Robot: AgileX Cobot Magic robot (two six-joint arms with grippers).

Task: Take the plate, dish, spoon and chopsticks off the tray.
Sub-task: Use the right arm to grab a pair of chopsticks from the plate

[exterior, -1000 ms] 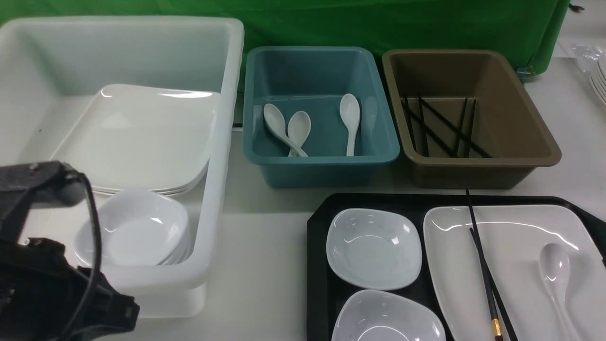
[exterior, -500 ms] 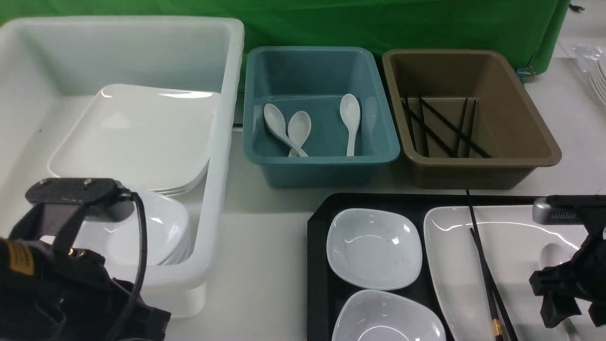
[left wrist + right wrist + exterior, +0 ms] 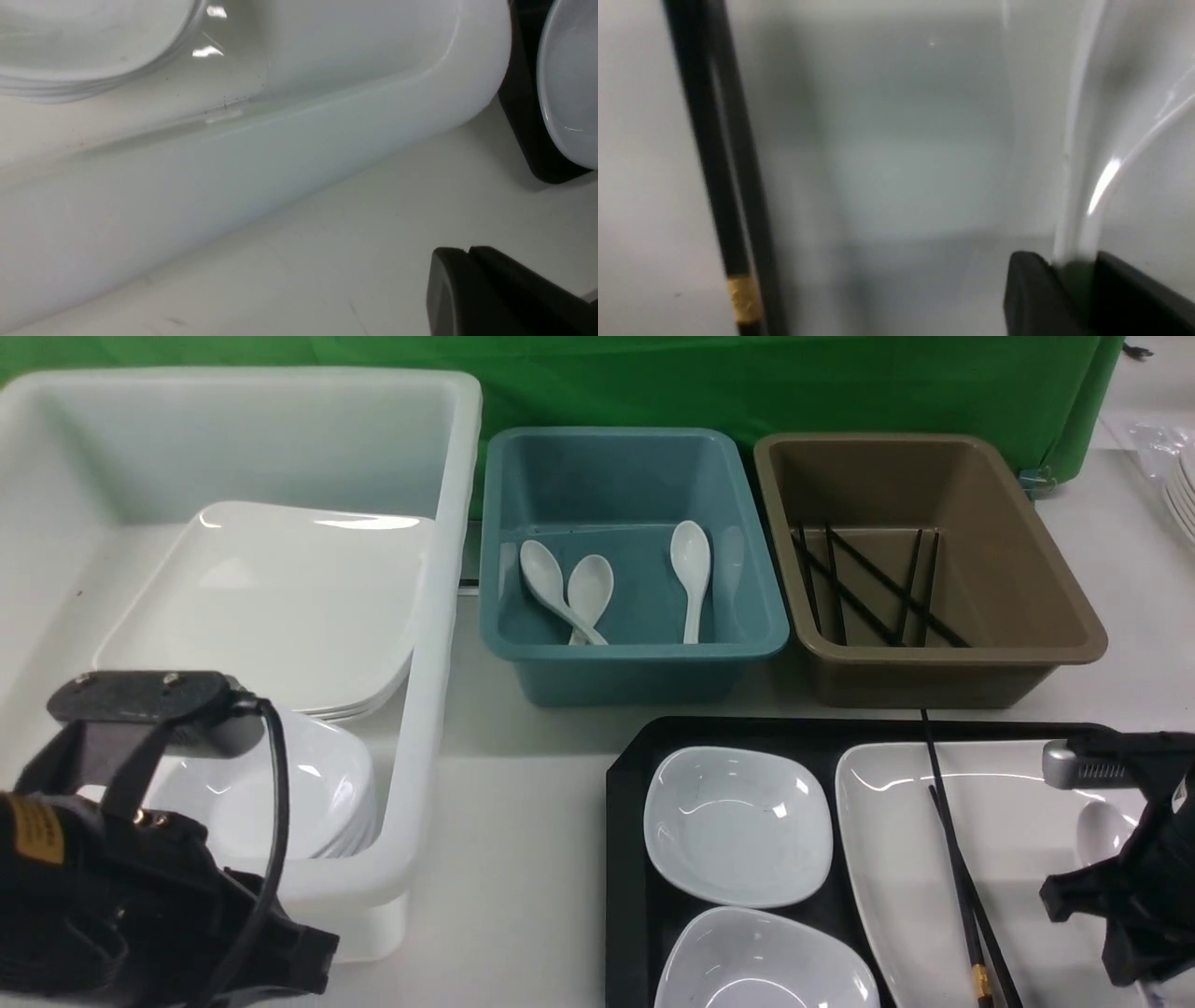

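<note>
**Right pincer clamps the spoon handle**

The spoon (image 3: 1100,826) lies on the plate (image 3: 1018,877) at the right end of the tray (image 3: 627,859). The right pincer (image 3: 1073,280) is down on it, fingers clenched around the handle. Just to its left, the chopsticks (image 3: 948,840) lie across the same plate, and one far tip reaches past the tray's rim toward the brown bin (image 3: 943,658). A dish (image 3: 738,826) sits on the tray's left part, with a second dish (image 3: 761,966) nearer the robot. Over on the left, the left pincer (image 3: 467,266) hangs clenched and empty above the desk (image 3: 523,859), beside the white bin (image 3: 439,616).
</note>
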